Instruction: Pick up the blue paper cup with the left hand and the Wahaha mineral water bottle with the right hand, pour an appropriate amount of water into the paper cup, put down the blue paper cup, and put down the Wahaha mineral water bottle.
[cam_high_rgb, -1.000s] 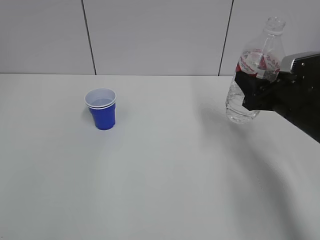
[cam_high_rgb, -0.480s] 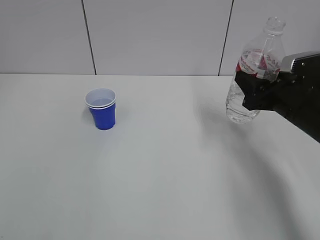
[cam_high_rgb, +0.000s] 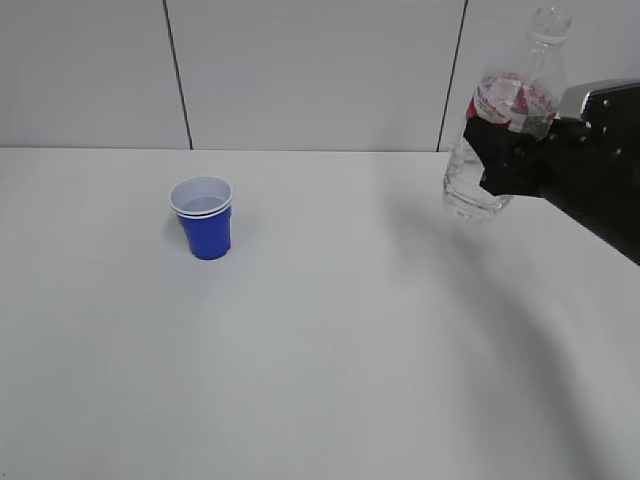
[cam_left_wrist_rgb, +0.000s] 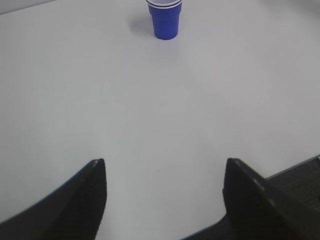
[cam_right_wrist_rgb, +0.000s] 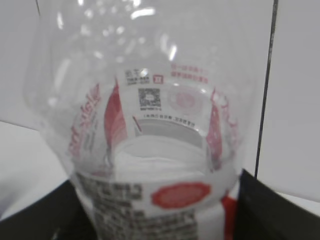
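Observation:
The blue paper cup stands upright on the white table, left of centre, with nothing touching it; the left wrist view shows the cup far ahead at the top. My left gripper is open and empty, well above bare table, and is outside the exterior view. At the far right, the Wahaha mineral water bottle hangs clear of the table, capless neck up and base leaning left. My right gripper is shut on its body just below the red-and-white label. The bottle fills the right wrist view between the right gripper's dark fingers.
The white table stretches between cup and bottle. A grey panelled wall stands behind it. The table's near edge shows at the lower right of the left wrist view, with dark floor beyond it.
My right gripper has lifted the bottle higher and a little to the left, and its base swings further left. The cup has not moved.

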